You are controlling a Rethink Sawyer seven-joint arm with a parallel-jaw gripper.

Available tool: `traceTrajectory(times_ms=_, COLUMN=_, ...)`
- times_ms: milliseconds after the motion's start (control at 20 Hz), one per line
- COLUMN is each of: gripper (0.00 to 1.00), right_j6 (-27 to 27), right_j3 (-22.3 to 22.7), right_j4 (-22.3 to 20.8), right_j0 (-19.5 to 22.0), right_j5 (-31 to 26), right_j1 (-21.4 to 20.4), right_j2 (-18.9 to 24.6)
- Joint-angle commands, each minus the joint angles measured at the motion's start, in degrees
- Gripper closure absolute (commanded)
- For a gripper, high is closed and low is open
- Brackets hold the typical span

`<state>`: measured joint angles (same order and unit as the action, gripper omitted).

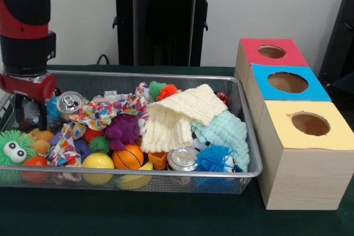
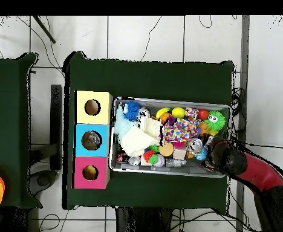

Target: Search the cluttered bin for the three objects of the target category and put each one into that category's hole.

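Note:
The silver wire-mesh bin (image 1: 166,174) sits on the green table, full of clutter. It holds a yellow cloth (image 1: 177,117), a pale blue cloth (image 1: 227,134), a patterned cloth (image 1: 102,113), two cans (image 1: 70,102) (image 1: 182,158), a purple toy (image 1: 123,129), a small basketball (image 1: 128,157), a yellow ball (image 1: 98,161) and spiky balls. My gripper (image 1: 31,115) reaches down into the bin's left end, beside the upper can. Its fingers stand apart with nothing clearly held. In the overhead view the gripper (image 2: 211,156) is at the bin's (image 2: 168,100) right end.
Three wooden boxes with round holes stand in a row right of the bin: red top (image 1: 271,52), blue top (image 1: 287,83), yellow top (image 1: 310,124). A green spiky toy with eyes (image 1: 16,147) lies by the gripper. The pedestal (image 1: 160,20) stands behind the bin.

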<state>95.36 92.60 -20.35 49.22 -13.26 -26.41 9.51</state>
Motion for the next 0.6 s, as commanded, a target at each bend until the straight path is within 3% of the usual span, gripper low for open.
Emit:
traceTrajectory(times_ms=50, gripper=0.0, right_j6=2.3, right_j3=3.6, right_j4=-1.2, right_j0=-1.5, right_j5=-1.5, right_j1=1.9, right_j2=5.6)
traceTrajectory(times_ms=300, gripper=0.0, right_j6=3.0, right_j3=2.6, right_j4=0.6, right_j0=-3.7, right_j5=-4.9, right_j1=-0.3, right_j2=5.0)
traceTrajectory(times_ms=600, gripper=0.0, right_j6=2.5, right_j3=0.9, right_j4=1.1, right_j0=-2.9, right_j5=-4.2, right_j1=2.7, right_j2=6.4)
